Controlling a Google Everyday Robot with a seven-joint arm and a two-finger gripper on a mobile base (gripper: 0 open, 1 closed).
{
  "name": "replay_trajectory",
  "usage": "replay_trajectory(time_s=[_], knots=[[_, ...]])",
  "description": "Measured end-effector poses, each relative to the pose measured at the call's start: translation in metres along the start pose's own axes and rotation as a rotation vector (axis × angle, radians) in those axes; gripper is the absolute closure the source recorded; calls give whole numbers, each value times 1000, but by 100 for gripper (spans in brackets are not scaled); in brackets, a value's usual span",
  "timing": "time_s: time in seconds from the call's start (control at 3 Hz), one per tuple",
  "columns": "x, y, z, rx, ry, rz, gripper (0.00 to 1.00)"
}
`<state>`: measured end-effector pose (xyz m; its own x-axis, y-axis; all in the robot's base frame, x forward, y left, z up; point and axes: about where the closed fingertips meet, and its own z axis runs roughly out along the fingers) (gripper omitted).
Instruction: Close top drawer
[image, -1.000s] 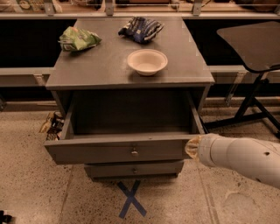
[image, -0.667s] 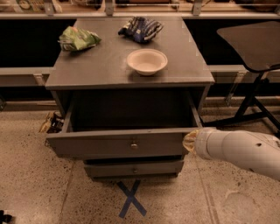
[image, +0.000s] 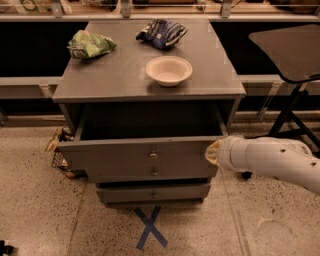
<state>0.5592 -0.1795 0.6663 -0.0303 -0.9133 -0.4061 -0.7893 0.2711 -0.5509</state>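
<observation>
While the top drawer is standing pulled well out of the grey cabinet, its front panel is hanging forward of the two lower fronts, with its small knob at the panel's centre.

Camera view:
- Gripper is sitting at 3 o'clock of the drawer front, pressing against or just touching the panel's right end. Its grip state cannot be told.
- White arm is reaching in from 4 o'clock, low over the speckled floor.
- Middle drawer is lying just under the top one; bottom drawer is sitting further back.
- On the cabinet top: a white bowl at 3 o'clock of centre, a green bag at 10 o'clock, a dark blue bag at 1 o'clock.
- Blue tape cross is lying on the floor at 6 o'clock of the cabinet.
- Dark chair is standing at 3 o'clock, well apart.
- Some clutter is showing at 9 o'clock, beside the drawer's left end.
</observation>
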Motion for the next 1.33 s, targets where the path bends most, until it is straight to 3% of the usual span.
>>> replay_trajectory(time_s=[0.67, 1.33], knots=[[-24, -31, 38, -25, -27, -42, 100], [-19, -60, 50, -50, -22, -77, 100]])
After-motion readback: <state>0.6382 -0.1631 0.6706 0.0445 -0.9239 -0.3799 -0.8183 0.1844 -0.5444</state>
